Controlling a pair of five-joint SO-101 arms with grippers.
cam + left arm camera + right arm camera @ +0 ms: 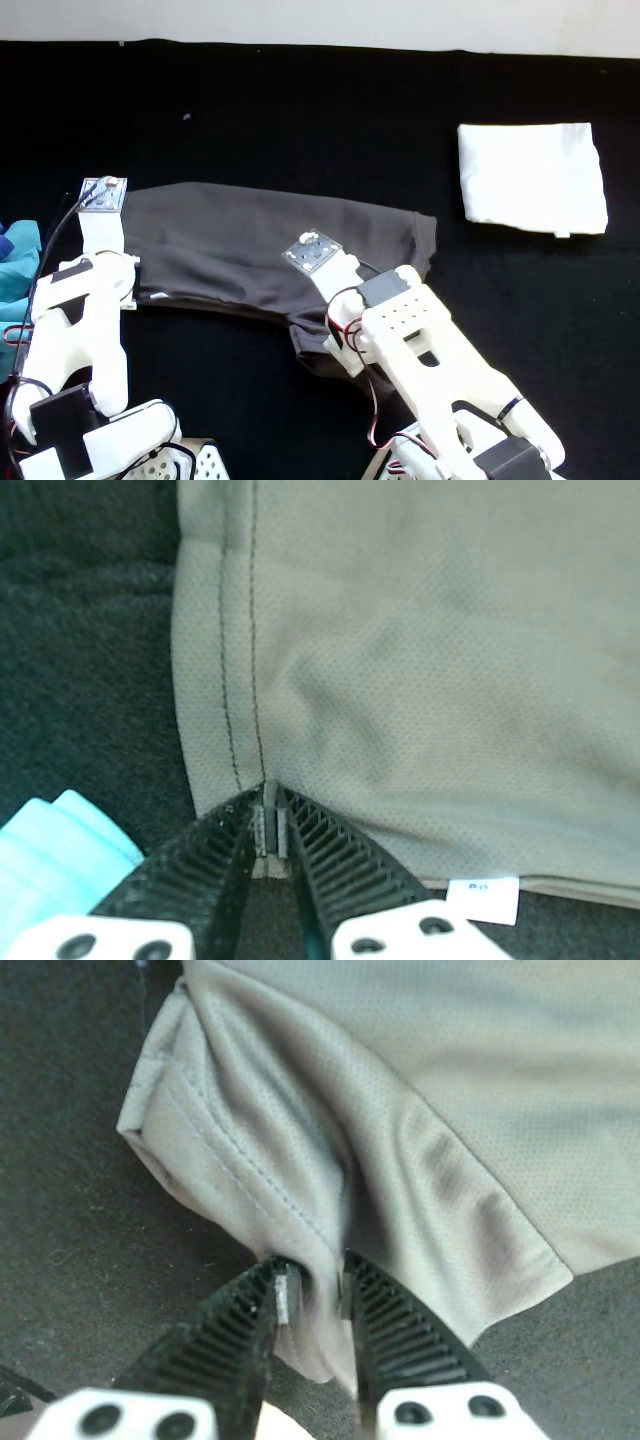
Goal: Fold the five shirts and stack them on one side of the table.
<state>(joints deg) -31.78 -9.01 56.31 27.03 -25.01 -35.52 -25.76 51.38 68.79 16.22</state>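
Note:
A dark grey shirt [230, 245] lies spread across the middle of the black table [300, 110]. My left gripper [270, 825] is shut on the shirt's [420, 660] stitched hem corner, close to a small white tag [483, 898]. In the high view this gripper [128, 285] sits at the shirt's near left corner. My right gripper [312, 1285] is opening around a bunched fold of the shirt [450, 1110] beside a seamed edge. It stands at the shirt's near edge [328, 330], mostly hidden under its own arm.
A folded white shirt [532, 178] rests at the back right of the table. A teal garment [15, 265] lies at the left edge, and it [60, 850] is close beside my left gripper.

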